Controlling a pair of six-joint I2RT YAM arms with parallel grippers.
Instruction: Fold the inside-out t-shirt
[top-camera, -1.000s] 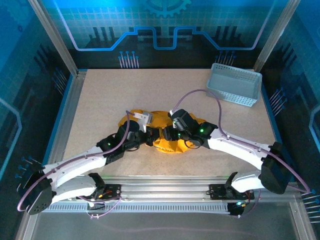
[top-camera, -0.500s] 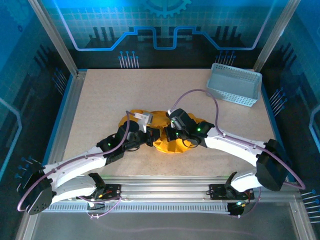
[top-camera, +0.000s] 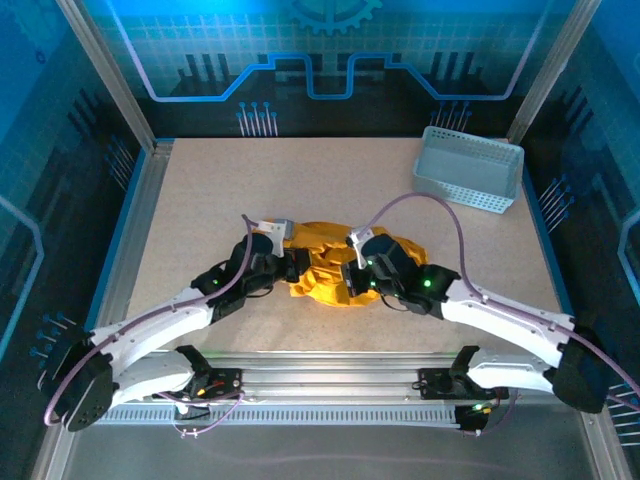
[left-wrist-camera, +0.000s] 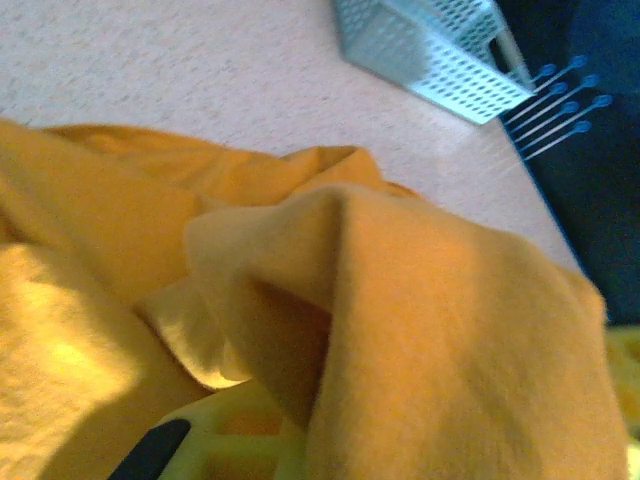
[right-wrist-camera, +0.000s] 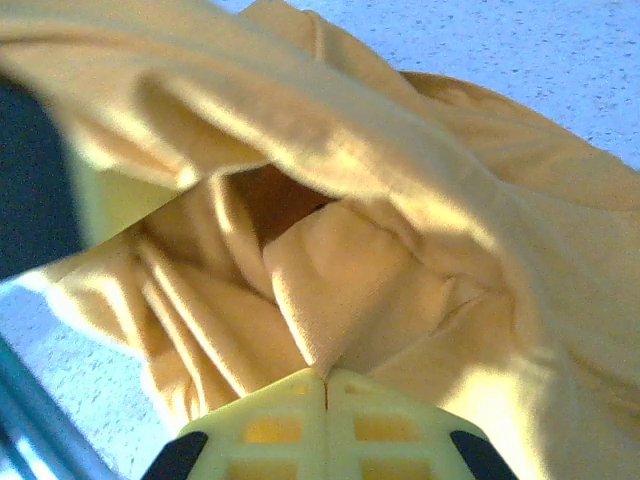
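Inside-out t-shirt (left-wrist-camera: 450, 330): mustard-yellow cloth, rumpled, covering most of the view.
Raised fold: a rounded ridge of cloth at centre, a shadowed hollow beneath it.
Left pincer (left-wrist-camera: 420, 430): pale yellow fingers (left-wrist-camera: 240, 445) at the bottom and right edges; the fold runs down between them.
Dark pad (left-wrist-camera: 150, 452): black, at the bottom edge, left of the finger.
Desk (left-wrist-camera: 180, 70): speckled beige surface behind the cloth.
Basket (left-wrist-camera: 430, 50): pale grey, perforated, top right on the desk, well apart from the cloth.
Pins (left-wrist-camera: 560, 100): blue-headed, on the dark wall at right.
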